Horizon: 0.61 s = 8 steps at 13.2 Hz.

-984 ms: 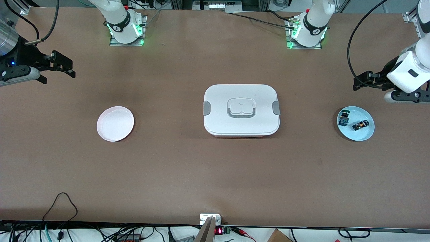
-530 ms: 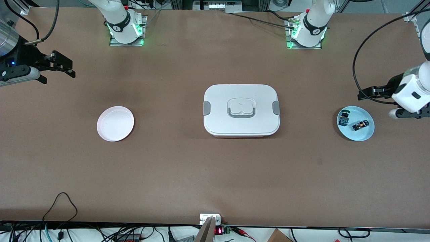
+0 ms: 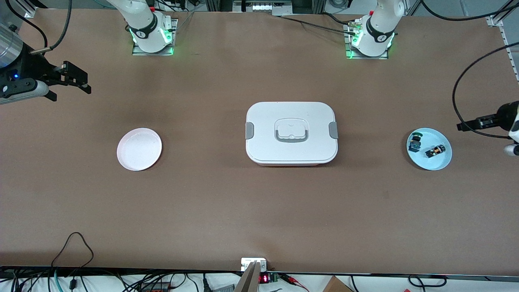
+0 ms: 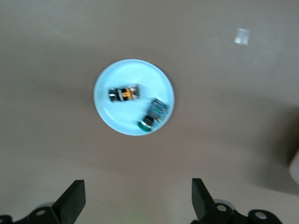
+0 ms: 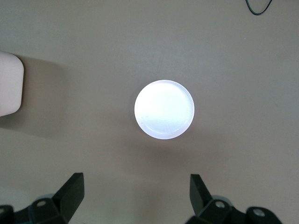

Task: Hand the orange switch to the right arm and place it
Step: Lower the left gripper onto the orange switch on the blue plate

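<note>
Front view: orange switch point(image 3: 435, 151) lies on its side in the pale blue plate point(image 3: 440, 164), right-centre of the frame, toward the left arm's end of the worktop point(image 3: 259, 211). The green-capped switch point(image 3: 414, 141) shares the plate, just beside it and apart from it. Neither part is touched.

Left gripper point(image 3: 466, 125) is at the right edge of the frame, over bare worktop beside the plate; most of the arm is cut off. Right gripper point(image 3: 83, 83) is at the upper left, over bare worktop, well apart from the white plate point(image 3: 139, 149); this arm waits. The closed white lunch box point(image 3: 291, 132) sits mid-frame between the two plates.

Step in hand, as judged: approach, ahead of the pick. Nothing grasped, no handover begun. The next move calls for the left gripper to centre over the orange switch, come down and close on it alone, clear of its green-capped neighbour; the part is small, so aim matters.

Left wrist view: left gripper point(image 4: 138, 203) fingers stand wide apart at the bottom of the frame, with the blue plate in the upper middle; the orange cap and green cap are told apart more plainly here than from the front. Right wrist view: right gripper point(image 5: 135, 200) fingers likewise spread, nothing between them, with the white plate, bare, at centre. Only the front view shows both arms and both plates together.
</note>
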Tool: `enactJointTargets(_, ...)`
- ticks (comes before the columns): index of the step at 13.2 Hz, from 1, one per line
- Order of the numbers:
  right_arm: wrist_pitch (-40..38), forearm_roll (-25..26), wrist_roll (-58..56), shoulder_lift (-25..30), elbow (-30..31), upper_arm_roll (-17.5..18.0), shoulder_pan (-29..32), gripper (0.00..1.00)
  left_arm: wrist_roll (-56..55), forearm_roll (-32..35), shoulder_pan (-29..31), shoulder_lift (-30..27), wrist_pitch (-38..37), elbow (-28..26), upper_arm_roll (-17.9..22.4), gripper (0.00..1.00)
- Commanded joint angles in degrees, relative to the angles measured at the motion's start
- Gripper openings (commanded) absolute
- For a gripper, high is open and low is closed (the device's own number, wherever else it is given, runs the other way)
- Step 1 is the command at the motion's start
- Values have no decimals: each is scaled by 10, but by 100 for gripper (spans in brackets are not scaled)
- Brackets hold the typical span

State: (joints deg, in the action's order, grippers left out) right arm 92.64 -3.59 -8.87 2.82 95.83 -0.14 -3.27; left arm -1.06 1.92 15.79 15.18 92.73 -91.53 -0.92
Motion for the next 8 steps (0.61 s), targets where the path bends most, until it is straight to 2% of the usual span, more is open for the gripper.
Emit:
enactJointTargets(1,-10,9,10,0,-9,1,-3,100,7,12,19,36,44,5,-5,100)
enactJointTargets(5,-10,9,10,0,-9,1,-3,100,-28,10,34,60,124,-50,-6,100)
enactJointTargets(8,-10,9,10,0,-9,1,-3,100,-31,12,48,73,244,-117,-5,100)
